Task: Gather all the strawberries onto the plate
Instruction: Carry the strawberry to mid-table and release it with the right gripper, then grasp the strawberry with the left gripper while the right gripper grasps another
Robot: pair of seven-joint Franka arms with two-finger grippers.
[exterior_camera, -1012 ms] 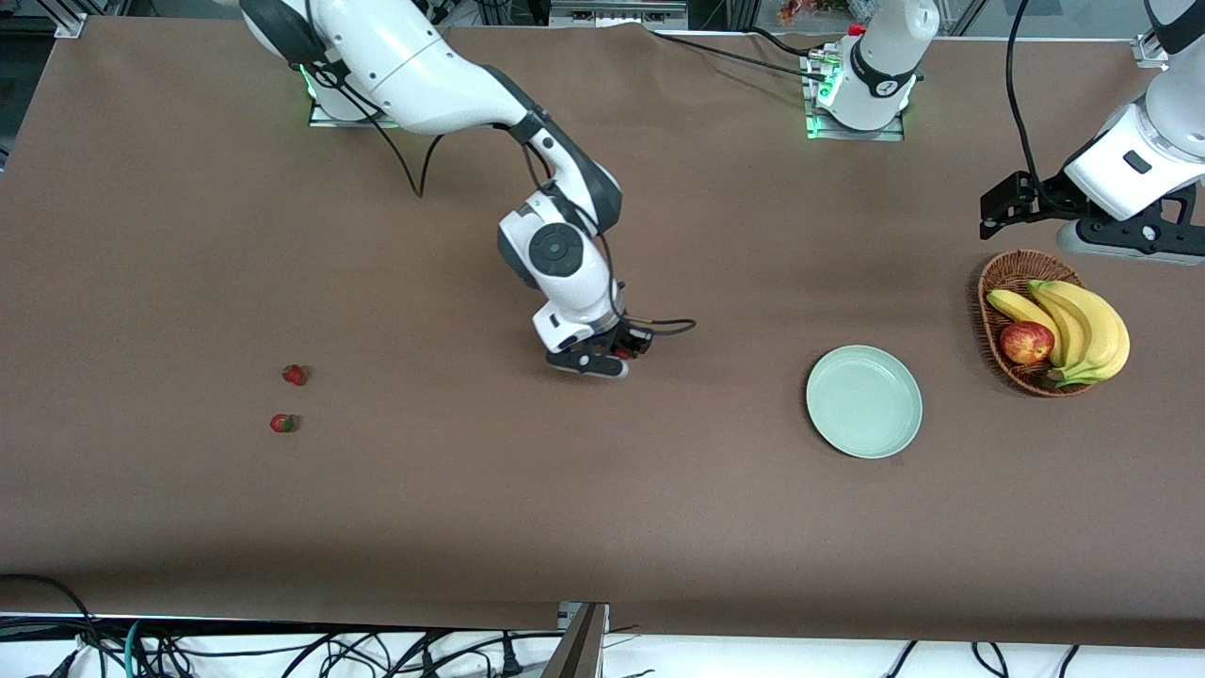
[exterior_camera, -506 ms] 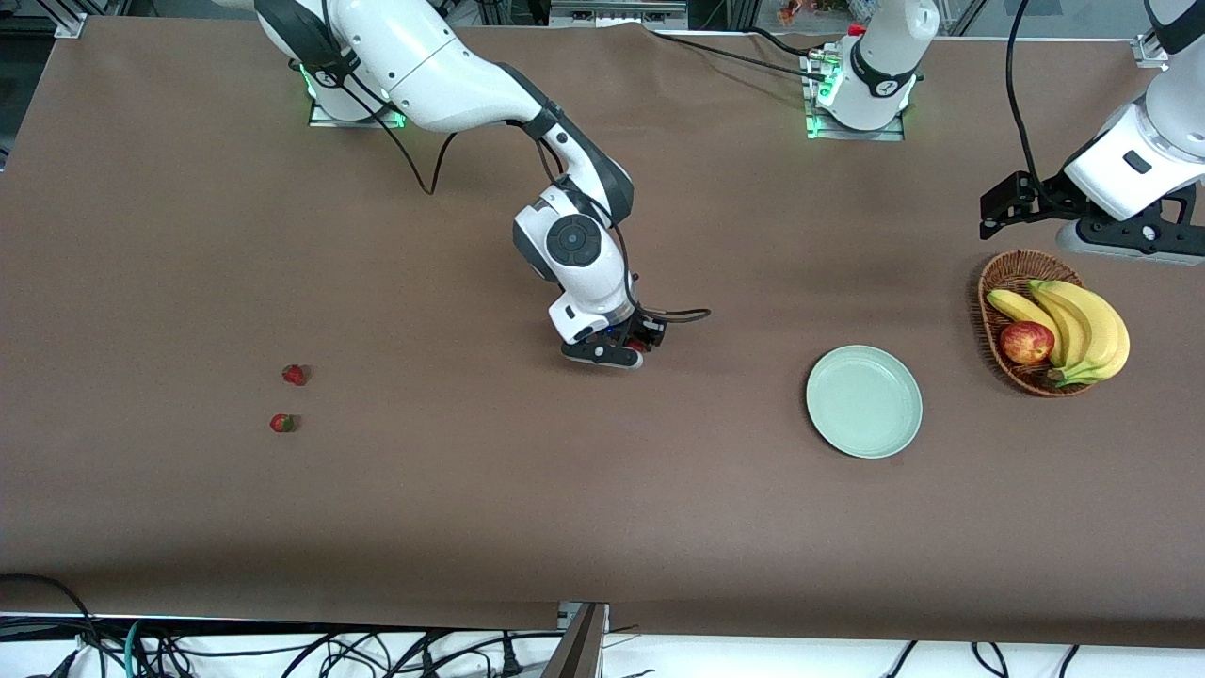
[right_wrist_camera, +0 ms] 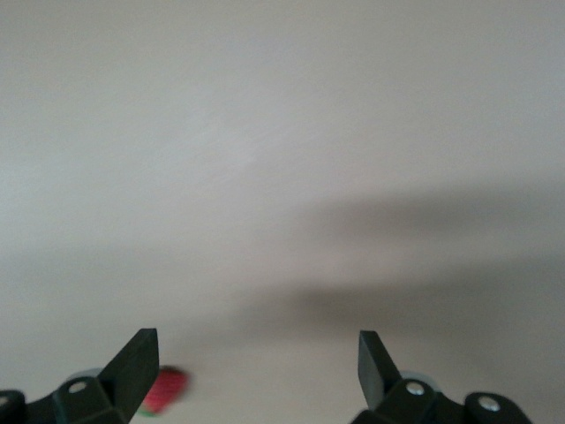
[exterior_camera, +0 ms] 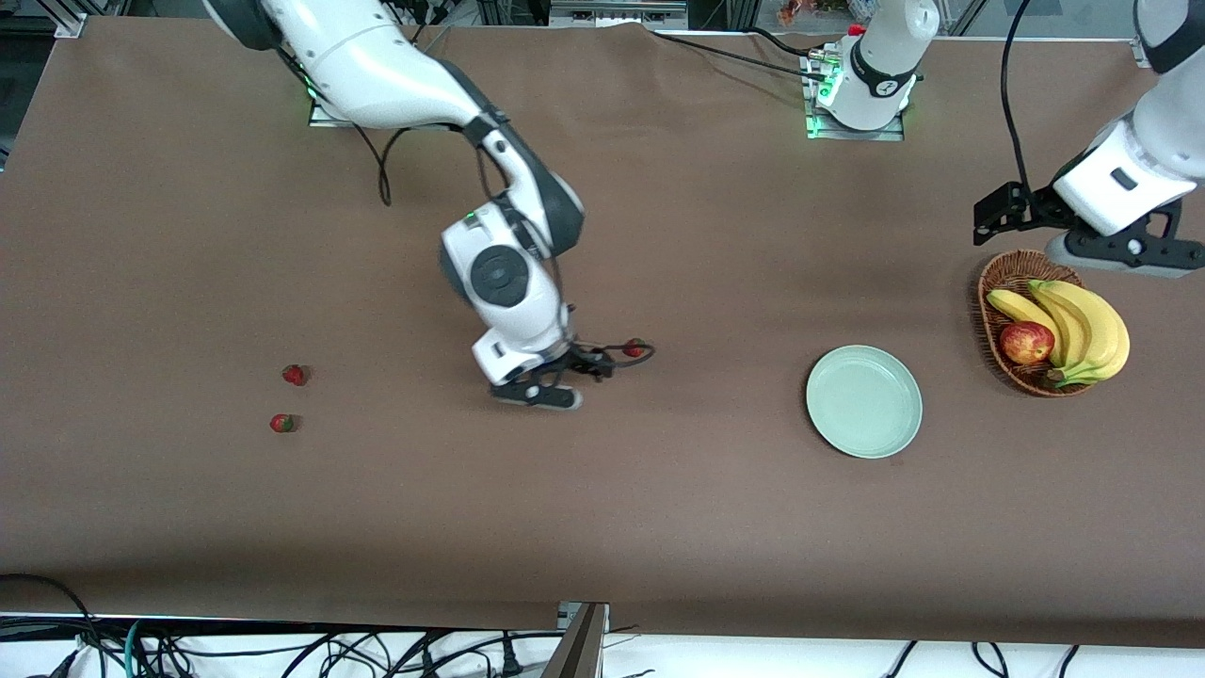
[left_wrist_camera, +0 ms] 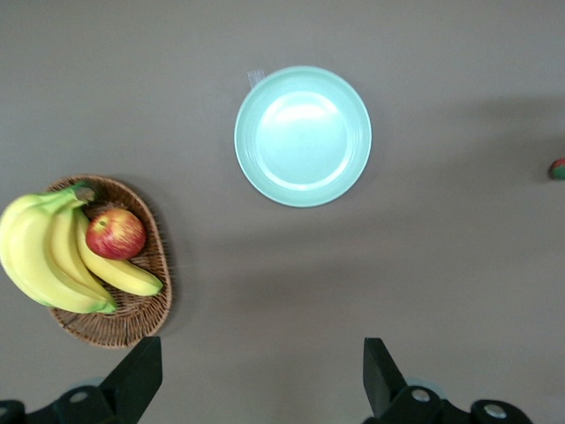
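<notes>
Right claw (exterior_camera: 565,369) open, empty, low over mid-tabletop; strawberry (exterior_camera: 636,350) lies beside it, well short of plate (exterior_camera: 864,402). Left claw (left_wrist_camera: 256,380) open, waiting above basket (exterior_camera: 1009,275). Your risk: berry rolls if nudged.

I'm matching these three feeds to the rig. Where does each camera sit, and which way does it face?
Front view: high across the table, facing both arms, whose bases show.
Left wrist view: on the left arm, looking down past its open left gripper at the plate and basket.
Right wrist view: on the right arm, looking past its open right gripper at bare table; one strawberry shows.
Shared: front and left wrist views both show the plate.
</notes>
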